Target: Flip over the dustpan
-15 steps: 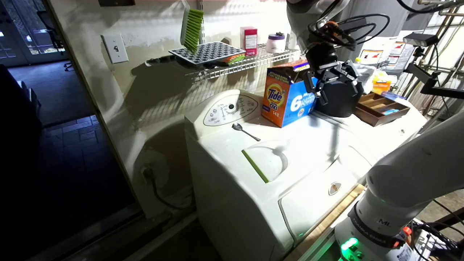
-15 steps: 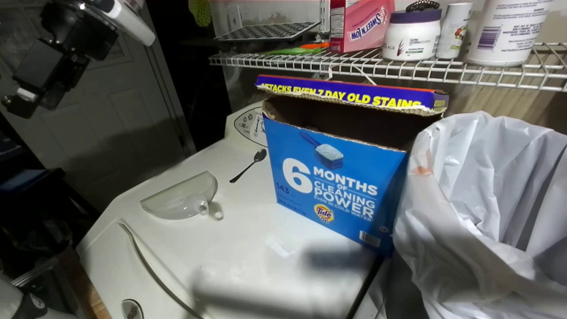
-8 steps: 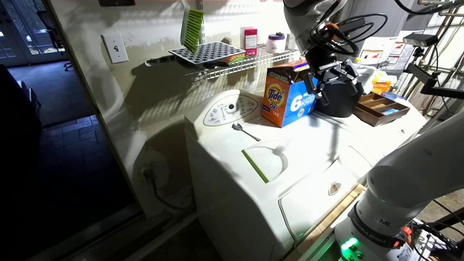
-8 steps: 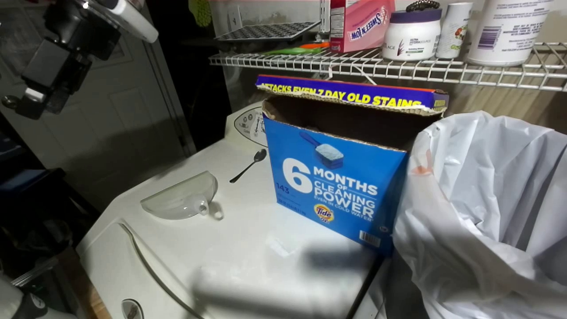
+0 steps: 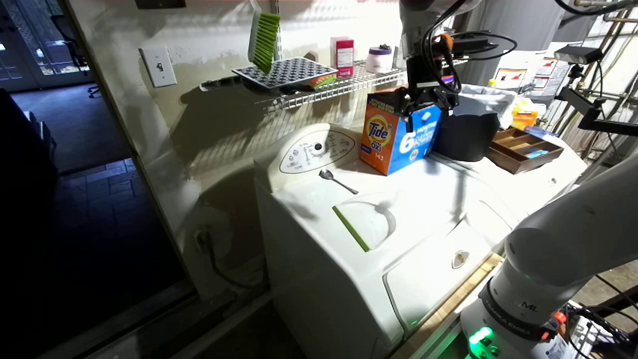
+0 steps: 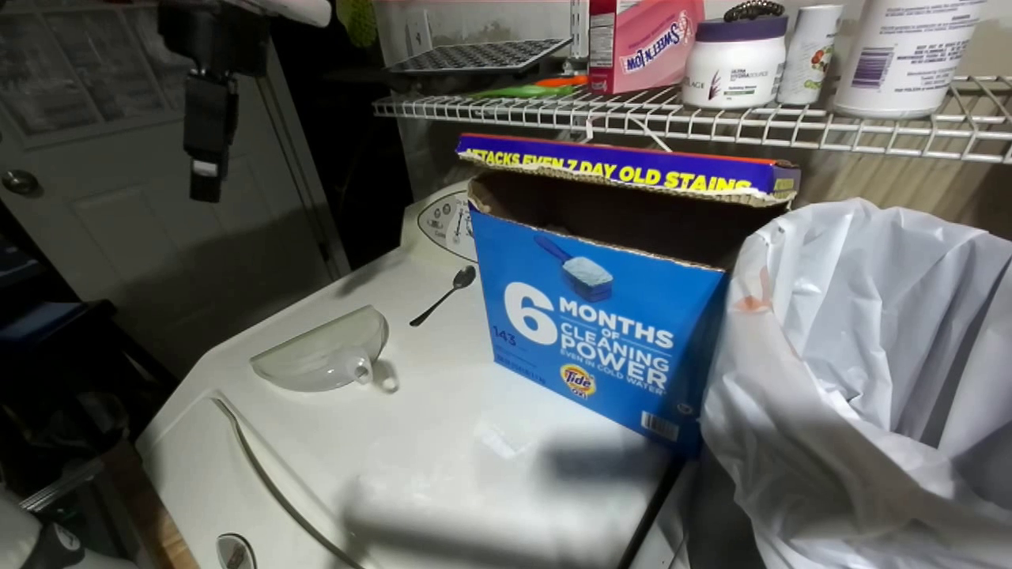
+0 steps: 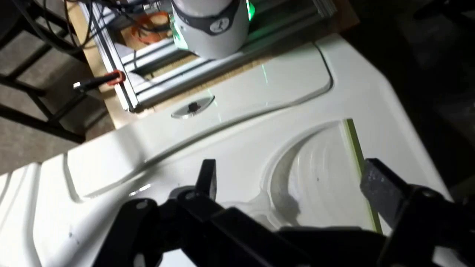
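The dustpan is a pale whitish scoop with a green lip, lying on top of the white washer. It also shows in an exterior view, with its short handle toward the box side. In the wrist view the dustpan shows its curved wall and ridged inner floor facing up; part of its handle is hidden behind the gripper. My gripper hangs well above the washer, pointing down, and touches nothing. It also shows in an exterior view. In the wrist view the gripper is open and empty, its fingers wide apart.
A dark spoon lies beside the dustpan. An orange-and-blue Tide box stands on the washer, with a bin with a white liner beyond. A wire shelf with several items overhangs the back. A wooden tray sits farther right.
My gripper has swung from a slanted pose to point nearly straight down, moving left and right respectively in the two exterior views. The dustpan and other things have not moved.
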Controlling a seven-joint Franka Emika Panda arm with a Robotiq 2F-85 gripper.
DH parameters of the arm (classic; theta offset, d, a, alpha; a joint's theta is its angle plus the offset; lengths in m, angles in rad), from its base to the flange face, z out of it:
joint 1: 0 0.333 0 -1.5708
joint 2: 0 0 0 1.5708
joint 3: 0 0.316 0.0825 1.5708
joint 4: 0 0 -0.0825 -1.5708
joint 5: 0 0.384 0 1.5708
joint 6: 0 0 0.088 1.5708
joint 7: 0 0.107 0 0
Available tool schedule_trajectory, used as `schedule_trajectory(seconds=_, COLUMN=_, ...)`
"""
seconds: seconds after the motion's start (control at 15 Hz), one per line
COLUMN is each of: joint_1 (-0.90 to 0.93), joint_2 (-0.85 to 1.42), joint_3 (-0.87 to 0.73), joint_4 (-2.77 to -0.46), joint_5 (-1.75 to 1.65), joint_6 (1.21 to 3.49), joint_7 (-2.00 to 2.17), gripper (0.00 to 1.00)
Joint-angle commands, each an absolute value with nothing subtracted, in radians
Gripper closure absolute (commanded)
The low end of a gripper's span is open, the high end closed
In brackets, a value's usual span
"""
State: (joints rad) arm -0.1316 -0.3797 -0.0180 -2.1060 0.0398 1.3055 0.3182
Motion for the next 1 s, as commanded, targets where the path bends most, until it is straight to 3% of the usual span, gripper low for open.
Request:
schedule_trajectory(seconds=0.0, joint_1=-0.112, joint_2=-0.413, joint_3=0.005, joint_4=-2.136, joint_5=-0.023, joint_6=1.480, joint_7=0.299, gripper=0.00)
schedule_trajectory(seconds=0.47, joint_1=-0.104, joint_2=-0.449, joint_3=0.023, joint_4=-2.214, joint_5=-0.051, joint_6=1.828, joint_7=0.321, gripper=0.00)
schedule_trajectory(seconds=0.93, joint_1=-0.104, joint_2=-0.419, joint_3=0.017, joint_4=-2.195, joint_5=-0.034, joint_6=1.794, joint_7=0.312, gripper=0.00)
